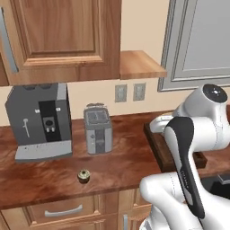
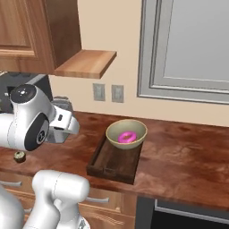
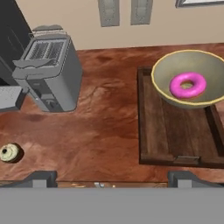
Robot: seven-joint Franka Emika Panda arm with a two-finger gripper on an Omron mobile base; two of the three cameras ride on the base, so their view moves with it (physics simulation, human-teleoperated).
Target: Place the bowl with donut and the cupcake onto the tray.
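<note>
**Bowl on tray, cupcake apart on the desk**

We note the tray (image 2: pixel 114 162) lying on the wooden desk (image 2: pixel 188 161), its long side running away from the front edge. The bowl (image 2: pixel 126 133) sits on the far end of the tray, overhanging the rim there; in the hand view its yellowish rim reaches past the tray's right side. The donut (image 3: pixel 187 85) lies inside the bowl, near its middle. The near half of the tray shows bare slats.

The cupcake (image 1: pixel 83 175) stands by itself on the desk, close to the front edge, well apart from the tray and to its left. In the hand view we find it at the far left, cream top up, nothing touching it.

Behind the cupcake stands a toaster (image 1: pixel 98 129), and left of that a coffee machine (image 1: pixel 40 121); both are back toward the wall. Two outlets (image 2: pixel 108 93) are set in the wall above the desk, and a cupboard (image 1: pixel 58 36) hangs over the coffee machine.

The claw (image 3: pixel 112 178) hangs above the desk, between the cupcake and the tray, looking down on both. Its two tips are spread wide, one at each side of the lower hand view, and nothing sits between them. It touches neither the tray, the bowl nor the cupcake.
</note>
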